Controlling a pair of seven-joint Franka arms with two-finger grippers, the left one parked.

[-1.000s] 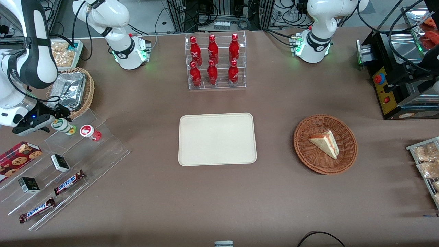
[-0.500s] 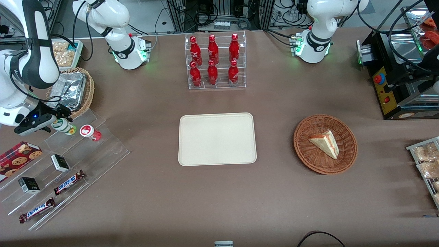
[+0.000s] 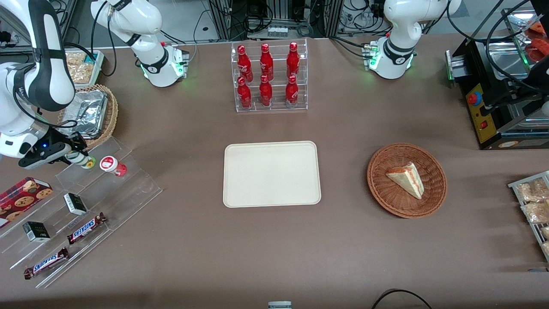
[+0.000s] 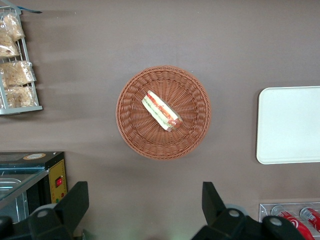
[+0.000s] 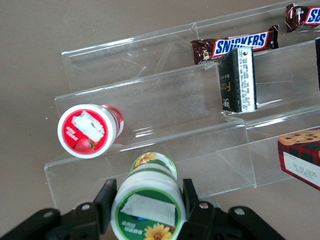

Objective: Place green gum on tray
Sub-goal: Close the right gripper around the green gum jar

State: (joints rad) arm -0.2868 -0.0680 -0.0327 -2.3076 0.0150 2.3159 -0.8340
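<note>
The green gum (image 3: 82,160) is a small white bottle with a green-rimmed lid, on the top step of a clear acrylic shelf (image 3: 128,189) toward the working arm's end of the table. My gripper (image 3: 75,156) is over it, shut on the green gum. In the right wrist view the green gum (image 5: 147,207) shows lid-on, with my gripper (image 5: 147,200) around the lid and black fingers (image 5: 105,202) pressed against both sides. The beige tray (image 3: 271,174) lies flat at the table's middle, well away from the gripper, and its edge also shows in the left wrist view (image 4: 290,125).
A like bottle with a red lid (image 3: 110,165) stands close beside the green gum (image 5: 86,130). Lower shelf steps hold Snickers bars (image 3: 85,227) and small black boxes (image 3: 75,203); a cookie box (image 3: 23,195) is on the green gum's step. A wicker basket with foil (image 3: 110,112) sits nearby. A cola bottle rack (image 3: 269,77) stands farther back.
My gripper has closed on the green gum and now covers more of it. The bottle has stayed on the shelf's top step.
</note>
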